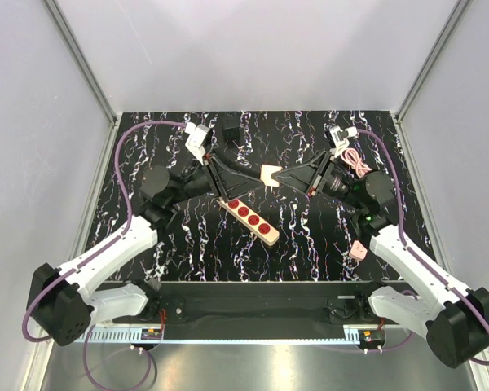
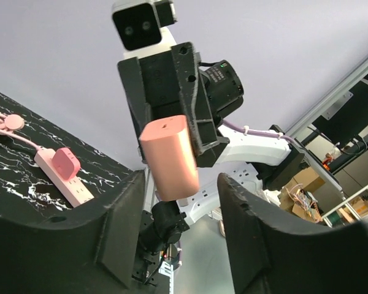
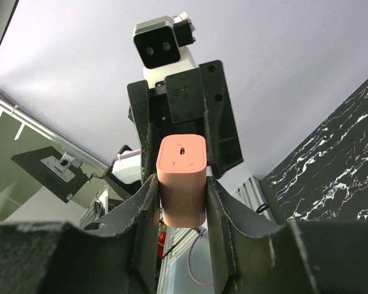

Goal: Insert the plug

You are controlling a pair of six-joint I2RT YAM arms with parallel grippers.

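I am holding a peach block [image 3: 183, 184] in my right fingers [image 1: 284, 177]. Both of them are pressing on its sides, up in the air over the middle of the table [image 1: 310, 236]. In the right wrist view the block is standing upright between them, and its far end face, with a small slot in it, is pointing at my other wrist.

My left fingers [image 1: 253, 174] are standing apart around the block's other end. In the left wrist view one finger is lying just beside the block, though I cannot tell whether it is touching. The other is showing a clear gap, so they are not gripping it. From above, the two sets of fingers are meeting tip to tip with the block between them.

A black block is lying on the table near its far edge, beyond my left wrist and well apart from both sets of fingers.

The cream strip [image 1: 249, 213] with four red sockets is lying slantwise on the table, under the block and nearer to me. A coiled pink cable [image 1: 355, 160] is sitting beside my right wrist. In the left wrist view a pink strip [image 2: 73, 190] is lying on the table with a pink cube on it.
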